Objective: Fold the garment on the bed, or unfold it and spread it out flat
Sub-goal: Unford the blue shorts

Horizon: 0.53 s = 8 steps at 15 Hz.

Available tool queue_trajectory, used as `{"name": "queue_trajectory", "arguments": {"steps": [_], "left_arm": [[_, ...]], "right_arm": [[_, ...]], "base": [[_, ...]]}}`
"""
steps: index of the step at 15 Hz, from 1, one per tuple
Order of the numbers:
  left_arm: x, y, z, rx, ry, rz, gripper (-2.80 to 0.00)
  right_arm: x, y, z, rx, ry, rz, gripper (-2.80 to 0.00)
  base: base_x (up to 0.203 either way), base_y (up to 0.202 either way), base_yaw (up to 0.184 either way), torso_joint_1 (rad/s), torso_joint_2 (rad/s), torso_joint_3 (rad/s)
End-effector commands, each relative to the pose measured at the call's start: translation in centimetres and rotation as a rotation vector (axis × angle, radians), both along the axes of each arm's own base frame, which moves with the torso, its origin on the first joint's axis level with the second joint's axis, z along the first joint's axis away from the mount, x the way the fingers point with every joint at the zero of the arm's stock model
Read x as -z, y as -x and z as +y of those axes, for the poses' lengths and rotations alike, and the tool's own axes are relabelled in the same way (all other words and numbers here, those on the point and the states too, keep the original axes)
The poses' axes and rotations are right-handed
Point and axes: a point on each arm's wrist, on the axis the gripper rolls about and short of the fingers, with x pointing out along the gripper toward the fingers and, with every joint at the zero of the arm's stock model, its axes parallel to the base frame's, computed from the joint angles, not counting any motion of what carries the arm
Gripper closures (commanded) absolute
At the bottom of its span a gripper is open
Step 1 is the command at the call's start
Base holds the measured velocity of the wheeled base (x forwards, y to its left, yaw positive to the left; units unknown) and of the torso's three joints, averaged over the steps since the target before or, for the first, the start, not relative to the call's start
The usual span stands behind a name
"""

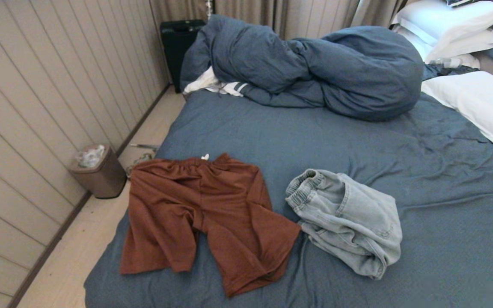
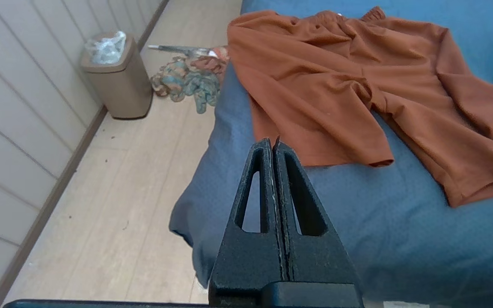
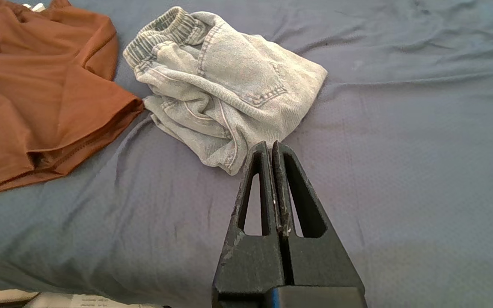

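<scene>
Two garments lie on the bed (image 1: pixel 357 141): one pair of rust-brown shorts (image 1: pixel 206 214) spread mostly flat, and one pair of pale denim shorts (image 1: pixel 349 218) crumpled in a heap. In the head view the brown pair sits at about 7 o'clock on the sheet, the denim pair just beside it at 5 o'clock, one brown leg hem almost touching the denim. One bunched blue duvet (image 1: pixel 310 68) fills the 12 o'clock end, and at least three white pillows (image 1: pixel 477 102) sit at 2 o'clock. One bin (image 1: pixel 99 171) stands on the floor at 9 o'clock.

Neither arm shows in the head view. The left gripper (image 2: pixel 273 143) has its fingers pressed together, holding nothing; it hangs off the bed's near corner, the brown shorts ahead of its tips at 1 o'clock, not touching. The right gripper (image 3: pixel 271 145) is likewise closed and empty, the denim shorts ahead at 11 o'clock, apart from it.

No readable writing shows on either garment.
</scene>
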Motion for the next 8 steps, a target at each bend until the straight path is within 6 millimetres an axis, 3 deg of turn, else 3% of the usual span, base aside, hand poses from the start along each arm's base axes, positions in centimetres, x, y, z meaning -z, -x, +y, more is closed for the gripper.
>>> {"name": "queue_trajectory", "arguments": {"steps": [1,8], "left_arm": [[0.00,-0.01,0.00,-0.001,0.001,0.001,0.00],[-0.01,-0.01,0.00,-0.003,0.012,0.001,0.00]], "right_arm": [[0.05,0.08,0.00,-0.001,0.000,-0.010,0.00],[0.05,0.08,-0.01,-0.003,0.000,-0.010,0.00]], "base": [[0.000,0.000,0.000,0.000,0.00,0.000],[0.000,0.000,0.000,0.000,0.00,0.000]]}}
